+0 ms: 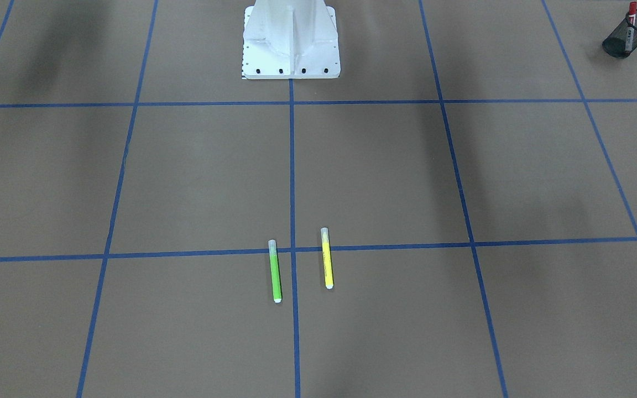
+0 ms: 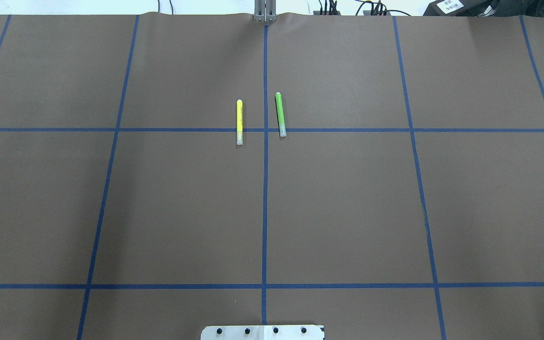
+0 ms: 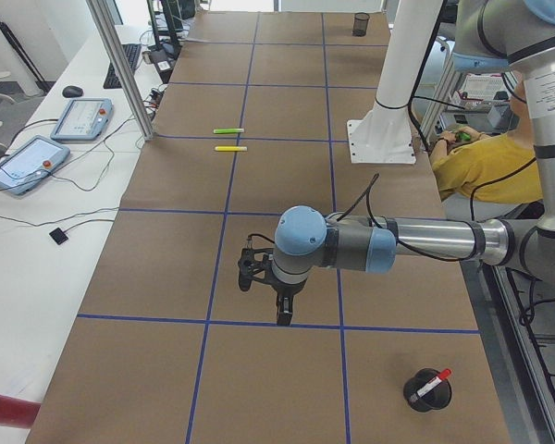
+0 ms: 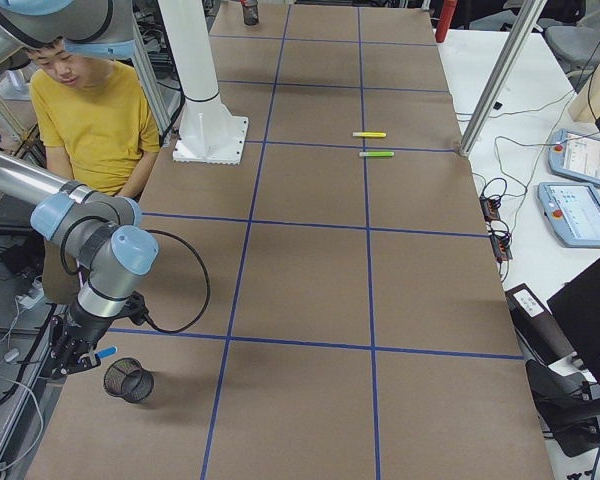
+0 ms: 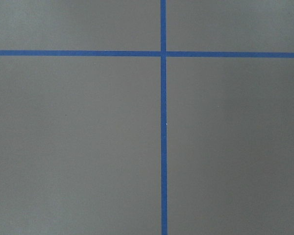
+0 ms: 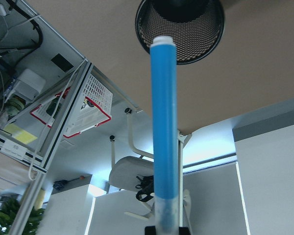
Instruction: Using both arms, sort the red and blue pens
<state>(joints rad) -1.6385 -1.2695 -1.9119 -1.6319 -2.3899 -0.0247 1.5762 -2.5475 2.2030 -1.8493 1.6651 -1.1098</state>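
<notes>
The blue pen (image 6: pixel 165 122) hangs in the air in the right wrist view, and my right gripper (image 6: pixel 166 231) is shut on its lower end. Its white tip points at the rim of a black mesh cup (image 6: pixel 206 39). From the table's right end, that gripper (image 4: pixel 75 358) holds the pen (image 4: pixel 102 352) just beside the cup (image 4: pixel 128 380). The red pen (image 1: pixel 630 27) stands in another mesh cup (image 1: pixel 631 41) at the table's left end. My left gripper (image 3: pixel 264 298) hovers over the paper near that cup (image 3: pixel 427 390); I cannot tell whether it is open or shut.
A green marker (image 2: pixel 280 114) and a yellow marker (image 2: pixel 239 122) lie side by side at the table's middle. The white robot base (image 1: pixel 291 44) stands at the near edge. A person in a yellow shirt (image 4: pixel 95 110) sits behind the robot. Tablets (image 3: pixel 79 118) lie beyond the far edge.
</notes>
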